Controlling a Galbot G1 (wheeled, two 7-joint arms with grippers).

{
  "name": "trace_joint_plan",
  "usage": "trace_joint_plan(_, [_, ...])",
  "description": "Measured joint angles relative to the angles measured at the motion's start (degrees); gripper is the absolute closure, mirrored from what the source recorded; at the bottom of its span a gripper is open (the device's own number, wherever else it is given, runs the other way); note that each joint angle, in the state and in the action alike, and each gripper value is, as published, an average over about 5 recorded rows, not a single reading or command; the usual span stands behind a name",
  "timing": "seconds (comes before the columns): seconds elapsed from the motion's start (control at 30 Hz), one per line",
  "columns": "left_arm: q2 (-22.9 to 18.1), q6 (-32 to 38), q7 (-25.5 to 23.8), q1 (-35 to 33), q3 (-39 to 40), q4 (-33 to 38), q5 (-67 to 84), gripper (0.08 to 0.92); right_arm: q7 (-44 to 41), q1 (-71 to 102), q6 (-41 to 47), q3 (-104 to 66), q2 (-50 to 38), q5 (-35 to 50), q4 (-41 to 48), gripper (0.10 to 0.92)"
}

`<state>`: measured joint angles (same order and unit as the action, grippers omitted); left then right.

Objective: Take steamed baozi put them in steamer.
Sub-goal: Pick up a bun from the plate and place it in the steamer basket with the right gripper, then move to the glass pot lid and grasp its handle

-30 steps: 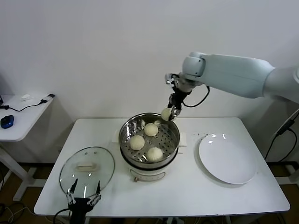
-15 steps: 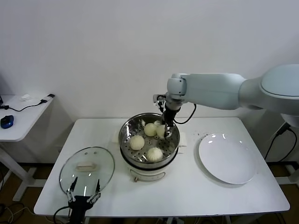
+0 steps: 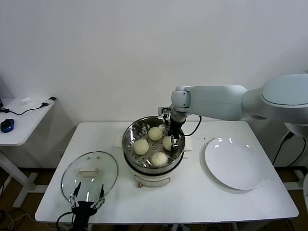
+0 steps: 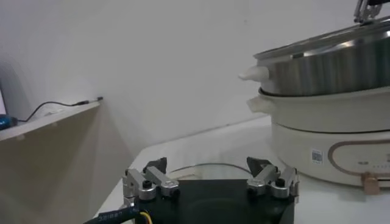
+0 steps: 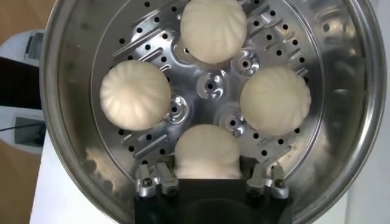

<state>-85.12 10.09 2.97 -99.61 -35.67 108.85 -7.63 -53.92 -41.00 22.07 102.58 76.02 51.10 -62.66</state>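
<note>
Steamer (image 3: pixel 154 166): you have a round steel pot on a white electric base, standing mid-table between the glass lid and the white plate. Its perforated tray (image 5: pixel 210 85) carries all four steamed baozi, none touching another.

Contents, as your head view shows them:
- far baozi (image 3: pixel 155 133), near the back wall of the pot
- left baozi (image 3: pixel 141 147)
- front baozi (image 3: pixel 159 158), nearest the pot's front rim
- right baozi (image 3: pixel 168 143), sitting on the tray between the fingers of the right gripper (image 3: pixel 173 142)

Right gripper: reaching down into the pot from the rear right. In your right wrist view its two fingers (image 5: pixel 150 181) flank that bun (image 5: pixel 207 152) on either side, spread about as wide as the bun; whether they press on it or have let go cannot be told.

Left gripper (image 3: pixel 86 202): parked low at the table's front left edge, fingers spread apart and holding nothing, just in front of the glass lid (image 3: pixel 89 175).

Glass lid: lying flat on the table, left of the steamer.

White plate (image 3: pixel 234 163): on the table right of the steamer, apart from it.
</note>
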Motion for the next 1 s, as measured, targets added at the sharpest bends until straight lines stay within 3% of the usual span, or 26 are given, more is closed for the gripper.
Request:
trace_joint_plan(0.57, [0.3, -0.4, -0.1, 0.5, -0.1, 0.0, -0.2, 0.177, 1.4, -3.4, -2.5, -2.4, -4.8, -0.5, -3.2, 0.203])
trace_joint_plan(1.0, [-0.3, -1.1, -0.1, 1.5, -0.8, 0.9, -0.9, 0.177, 13.0, -4.5, -14.3, -9.1, -22.5, 2.3, -13.1, 0.203])
